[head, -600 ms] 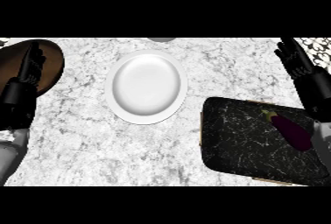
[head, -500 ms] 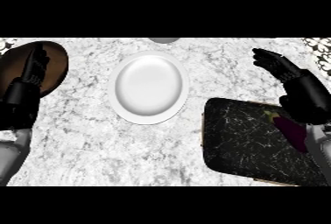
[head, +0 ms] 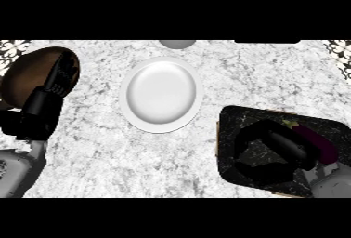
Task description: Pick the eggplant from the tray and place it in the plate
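A dark purple eggplant [head: 316,141] lies on the black marbled tray [head: 237,121] at the right, partly hidden by my right hand [head: 270,153]. That hand hovers over the tray's middle with its fingers curved, just left of the eggplant; I cannot see whether it touches it. The white oval plate [head: 161,94] sits left of the tray with nothing on it. My left hand [head: 42,104] rests open at the left edge, fingers pointing up.
A brown round board [head: 31,69] lies under the left hand at the far left. A grey round object [head: 178,43] shows at the counter's far edge above the plate. Marble counter [head: 137,158] lies between plate and tray.
My right hand has come down and leftward from the far right edge onto the tray, now covering part of the eggplant. The left hand has barely moved.
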Robot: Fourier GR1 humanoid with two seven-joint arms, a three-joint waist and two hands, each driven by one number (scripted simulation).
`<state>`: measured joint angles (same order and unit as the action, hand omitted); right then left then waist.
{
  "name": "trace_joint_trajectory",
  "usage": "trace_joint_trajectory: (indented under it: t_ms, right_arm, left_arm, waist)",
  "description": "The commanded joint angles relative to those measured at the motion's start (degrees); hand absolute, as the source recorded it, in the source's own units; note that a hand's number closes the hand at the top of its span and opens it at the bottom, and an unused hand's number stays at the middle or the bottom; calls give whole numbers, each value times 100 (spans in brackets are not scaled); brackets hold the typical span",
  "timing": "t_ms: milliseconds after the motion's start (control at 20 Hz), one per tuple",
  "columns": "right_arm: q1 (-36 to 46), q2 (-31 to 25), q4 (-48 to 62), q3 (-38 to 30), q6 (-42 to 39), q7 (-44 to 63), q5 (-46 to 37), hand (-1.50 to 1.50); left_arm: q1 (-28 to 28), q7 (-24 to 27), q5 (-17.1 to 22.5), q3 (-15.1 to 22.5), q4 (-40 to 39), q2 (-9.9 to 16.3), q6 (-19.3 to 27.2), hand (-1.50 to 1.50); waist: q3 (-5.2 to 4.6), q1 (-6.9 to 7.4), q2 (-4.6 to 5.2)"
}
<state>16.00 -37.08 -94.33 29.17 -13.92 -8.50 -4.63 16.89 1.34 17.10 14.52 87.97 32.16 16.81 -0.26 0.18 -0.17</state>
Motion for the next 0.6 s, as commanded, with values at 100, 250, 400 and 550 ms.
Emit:
trace_joint_trajectory:
  t_ms: [100,250,400,550]
  right_arm:
    - [-1305,316,711,-94,347,-1703,249,-150]
    - [-1455,-29,1223,-711,-77,-2820,721,-150]
    - [-1198,-132,1021,-1126,-233,-2875,640,-150]
    - [-986,-492,302,-1362,-313,-2254,574,-150]
  left_arm:
    - [-46,-32,194,-144,-57,-33,-308,0]
    - [-203,-83,225,-229,216,-1,-369,0]
    - [-140,-4,106,-339,-133,-121,-611,0]
    - [258,-292,54,-446,-135,-217,-465,0]
  waist:
    - [37,-80,34]
    - [37,-22,21]
    - [27,-43,18]
    - [23,-91,12]
